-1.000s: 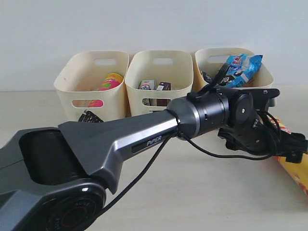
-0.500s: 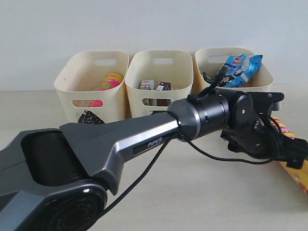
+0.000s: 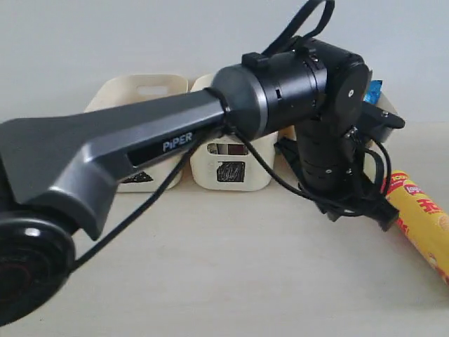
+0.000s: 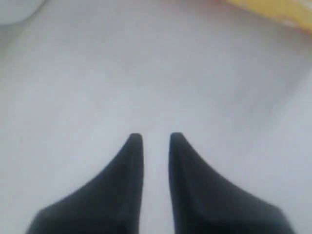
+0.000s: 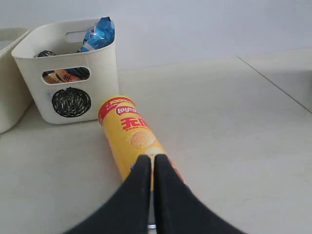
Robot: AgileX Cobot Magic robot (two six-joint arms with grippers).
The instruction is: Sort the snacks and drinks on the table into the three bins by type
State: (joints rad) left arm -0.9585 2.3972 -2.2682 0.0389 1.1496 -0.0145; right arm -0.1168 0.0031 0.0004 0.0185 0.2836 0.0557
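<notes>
A yellow-orange Lay's chip tube (image 5: 131, 137) lies on the table, its red cap end (image 3: 398, 184) toward the bins. My right gripper (image 5: 151, 158) is shut and empty, held above the table with the tube ahead of it. My left gripper (image 3: 382, 219) hangs beside the tube's cap end. In the left wrist view its fingers (image 4: 134, 146) stand a little apart over bare table with nothing between them. The circle bin (image 5: 71, 102) holds a blue-white bag (image 5: 99, 31) and an orange-black bag (image 5: 66, 75). The square bin (image 3: 230, 170) and triangle bin (image 3: 140, 91) are partly hidden by my left arm. The pink tube is hidden.
My left arm (image 3: 175, 133) stretches across the exterior view from the lower left and hides most of the right bin. A yellow blur (image 4: 273, 7) sits at the edge of the left wrist view. A wall stands behind the bins.
My left arm's wrist has risen and turned, so it now covers the right bin. Its gripper has moved up and left, away from over the tube, and the tube has not moved.
</notes>
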